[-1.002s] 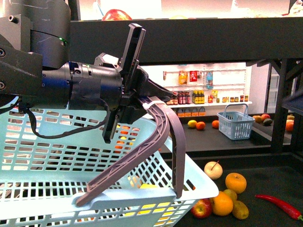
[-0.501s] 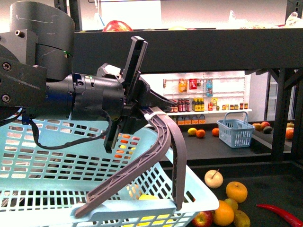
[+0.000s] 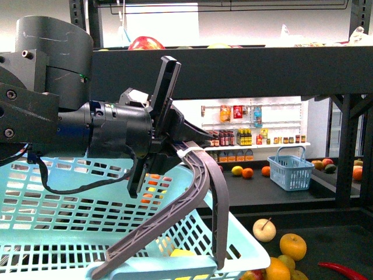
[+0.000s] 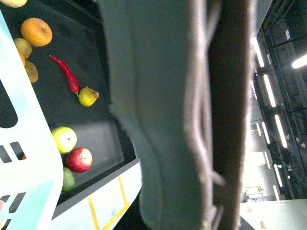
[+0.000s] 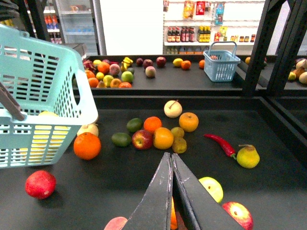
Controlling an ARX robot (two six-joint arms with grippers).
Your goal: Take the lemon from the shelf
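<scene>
My left gripper (image 3: pixel 175 146) is shut on the grey handle (image 3: pixel 201 192) of a light blue basket (image 3: pixel 58 233), which hangs in front of the dark shelf (image 3: pixel 262 70). A bright yellow fruit (image 3: pixel 182 253), apparently the lemon (image 5: pixel 47 115), lies inside the basket and shows through its slots. In the left wrist view the handle (image 4: pixel 158 120) fills most of the picture. My right gripper (image 5: pixel 169 154) is shut and empty above the shelf's black tier (image 5: pixel 120 191), over a partly hidden orange (image 5: pixel 171 215).
Loose fruit lies on the tier: an orange (image 5: pixel 87 145), a red apple (image 5: pixel 40 184), a yellow-green apple (image 5: pixel 211 188), a pear (image 5: pixel 248 156) and a red chili (image 5: pixel 219 143). A shelf upright (image 5: pixel 259 48) stands at the right. Beyond, a small blue basket (image 5: pixel 221 64) sits among more fruit.
In the front view the upper tier and the fruit have slid lower in the picture. My left gripper keeps its hold on the handle and has shifted slightly right.
</scene>
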